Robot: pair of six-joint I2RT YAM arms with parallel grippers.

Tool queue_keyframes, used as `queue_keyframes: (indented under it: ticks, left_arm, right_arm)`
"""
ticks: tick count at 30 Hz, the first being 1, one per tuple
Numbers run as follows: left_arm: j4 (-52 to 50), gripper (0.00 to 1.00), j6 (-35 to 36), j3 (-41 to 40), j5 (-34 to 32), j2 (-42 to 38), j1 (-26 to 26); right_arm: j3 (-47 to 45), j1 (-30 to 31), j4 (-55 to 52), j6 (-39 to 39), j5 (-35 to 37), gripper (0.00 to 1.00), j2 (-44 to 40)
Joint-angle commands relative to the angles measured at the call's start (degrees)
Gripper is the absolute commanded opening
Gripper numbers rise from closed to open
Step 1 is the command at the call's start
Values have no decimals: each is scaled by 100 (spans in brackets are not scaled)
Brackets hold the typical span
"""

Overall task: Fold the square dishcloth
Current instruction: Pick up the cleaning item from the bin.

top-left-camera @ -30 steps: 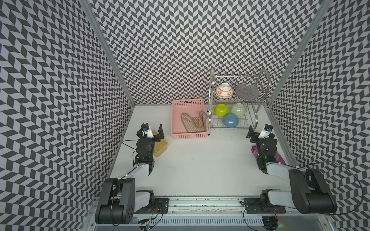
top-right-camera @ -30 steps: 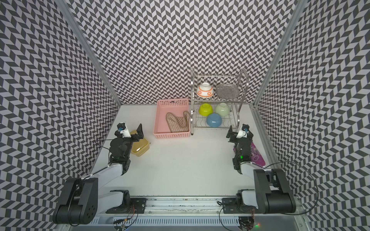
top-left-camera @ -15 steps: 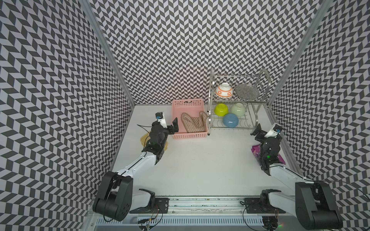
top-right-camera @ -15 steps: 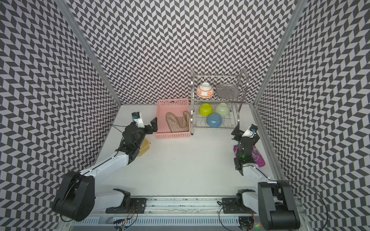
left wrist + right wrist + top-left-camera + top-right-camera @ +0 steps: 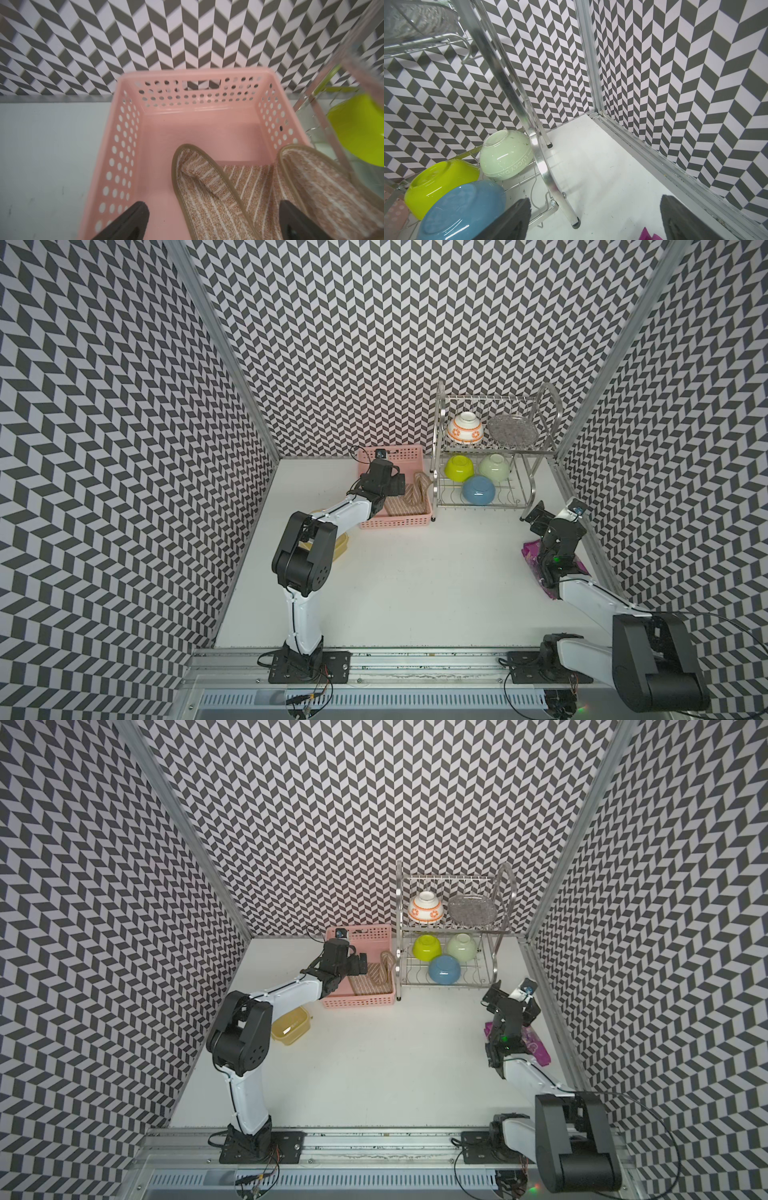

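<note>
The left gripper (image 5: 214, 207), jaws wide and empty, hung over the pink basket (image 5: 124, 128). The square dishcloth (image 5: 257, 187) lay crumpled just below, between its fingers (image 5: 133, 220) and ahead (lobes running away from them). The right gripper (image 5: 595, 204), likewise spread, stood far off.

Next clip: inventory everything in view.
table: 1, white, centre
dish rack: 1, metal, back right
pink basket: 1, pink, beside rack
square dishcloth: 1, tan striped, inside basket
patterned bowl: 1, white-orange, upper tier
glass plate: 1, clear, upper tier
lime bowl, pale green bowl, blue bowl: 1 each, lower tier
yellow container: 1, yellow, by left arm
purple packet: 1, purple, under right arm
left gripper: 1, black, open over basket
right gripper: 1, black, open near rack
</note>
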Motion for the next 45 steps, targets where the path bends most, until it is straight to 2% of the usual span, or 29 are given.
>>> queue_keyframes:
  ticks: [1,8,12,15,22,28,33,38,45]
  left_arm:
    - [-893,100,-68,628,-136,425,-31]
    - [-1480,100,-63,1474,81,1249,-31]
    - [-1524,100,-28,1599,171,1542,-32]
    - [-1558,96,-21,1653,195,1702,-1]
    - [-1569,75,-78,1664,499,2012,173]
    - [-1637,38,-81,1819,637,2228,279]
    - [-1673,0,-80,1962,722,2288,372]
    - [-1537,0,114,2107,789,1983,428]
    - [-1289,0,376,2089,656,1121,424]
  right_arm:
    - [89,-25,132,50,69,100,37]
    - [124,-25,129,50,22,100,107]
    - [116,-25,121,47,-10,100,87]
    - [112,-23,123,53,-57,100,73]
    - [86,-20,117,78,-85,100,15]
    - [93,-25,110,73,-100,100,18]
    - [95,-23,96,58,-123,100,18]
    - [133,-25,36,51,-146,100,13]
    - [122,-25,-16,41,-223,100,-98]
